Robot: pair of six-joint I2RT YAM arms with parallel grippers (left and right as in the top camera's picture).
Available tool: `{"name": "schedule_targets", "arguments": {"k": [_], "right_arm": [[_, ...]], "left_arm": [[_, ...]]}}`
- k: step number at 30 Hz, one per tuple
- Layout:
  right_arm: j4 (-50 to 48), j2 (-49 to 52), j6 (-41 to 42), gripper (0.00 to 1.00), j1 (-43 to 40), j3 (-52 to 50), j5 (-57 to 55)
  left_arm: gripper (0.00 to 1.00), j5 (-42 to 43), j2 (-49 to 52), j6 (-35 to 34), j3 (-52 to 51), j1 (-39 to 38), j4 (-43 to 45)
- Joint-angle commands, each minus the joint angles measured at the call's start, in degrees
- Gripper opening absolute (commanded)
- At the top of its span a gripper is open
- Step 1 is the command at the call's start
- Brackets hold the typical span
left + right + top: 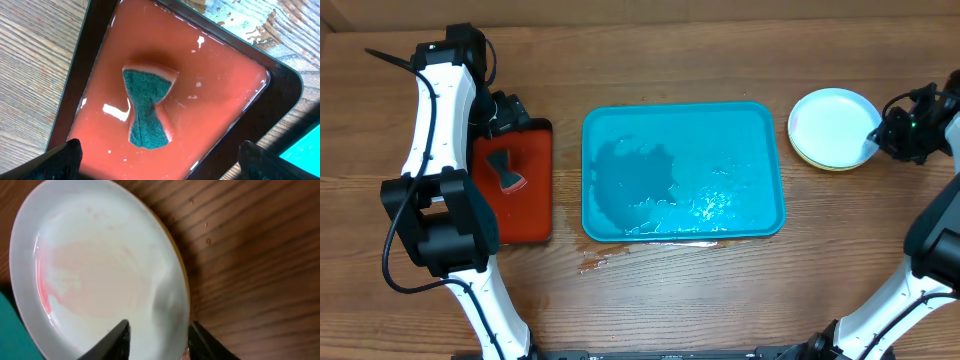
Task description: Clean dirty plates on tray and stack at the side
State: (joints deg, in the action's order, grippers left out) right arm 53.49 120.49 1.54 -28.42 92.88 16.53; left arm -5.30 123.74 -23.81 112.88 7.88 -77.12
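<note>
The plates (833, 128) lie stacked on the wood to the right of the cyan-blue tray (682, 172). The top one is pale with a mint rim, and a yellow-green rim shows beneath it. In the right wrist view the top plate (95, 270) has a faint pink smear near its left rim. My right gripper (160, 340) is partly open, its fingers straddling the stack's right rim; in the overhead view it (877, 138) is at the stack's right edge. My left gripper (160, 160) is wide open and empty above the red tray, close to a teal sponge (146, 107).
The cyan-blue tray holds only a film of water. A small red, black-rimmed tray (535, 215) with the sponge (506, 170) sits left of it. Water and reddish drips (605, 262) lie on the wood in front of the blue tray.
</note>
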Motion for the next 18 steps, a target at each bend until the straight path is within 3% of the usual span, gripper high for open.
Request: {"name": "schedule_targets", "arguments": {"k": [1, 2, 7, 18], "right_arm": [[2.43, -1.44, 1.95, 0.59, 0.13, 1.14, 0.74], [3.69, -2.05, 1.92, 1.00, 0.13, 1.55, 1.73], [7.15, -9.55, 1.70, 1.00, 0.20, 1.79, 3.04], [19.50, -37.90, 1.46, 1.00, 2.27, -0.92, 3.08]], "left_arm": [[1.00, 0.48, -1.09, 0.04, 0.37, -0.39, 0.04], [1.00, 0.48, -1.09, 0.04, 0.37, -0.39, 0.04], [1.00, 0.48, -1.07, 0.04, 0.37, -0.39, 0.04], [1.00, 0.48, -1.09, 0.04, 0.37, -0.39, 0.04]]}}
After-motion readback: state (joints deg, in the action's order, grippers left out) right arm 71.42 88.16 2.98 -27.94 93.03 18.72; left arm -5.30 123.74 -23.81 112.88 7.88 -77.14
